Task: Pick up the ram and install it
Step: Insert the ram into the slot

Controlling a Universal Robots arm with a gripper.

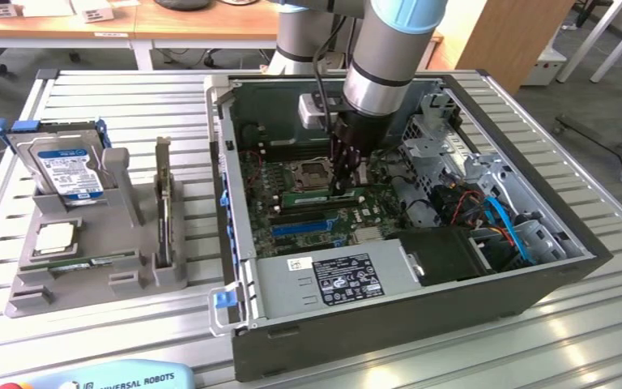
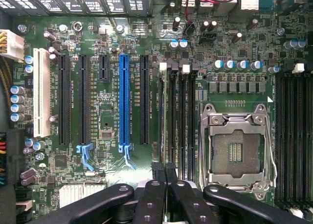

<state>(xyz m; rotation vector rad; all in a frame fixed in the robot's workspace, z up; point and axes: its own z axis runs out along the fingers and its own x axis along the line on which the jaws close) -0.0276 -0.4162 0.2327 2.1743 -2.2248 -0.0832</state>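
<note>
While the arm reaches down into the open case point(image 1: 419, 320), the gripper point(image 1: 343, 188) stands over the board, between the socket point(image 1: 311, 172) and the nearer blue slot point(image 1: 302, 227). Its fingers are clenched on the ram point(image 1: 308, 198), a pale green strip lying along the memory slots and running toward the exterior view's left. Whether it is seated cannot be told. The wrist view looks straight down on the gripper point(image 2: 165, 171): its black tips are pinched almost together over the dark memory slots point(image 2: 178, 116), just beside the open socket point(image 2: 237, 145). The exterior view adds the tray point(image 1: 30, 300) at its left, close beside the case, holding a drive point(image 1: 68, 166) and a chip point(image 1: 54, 235).
</note>
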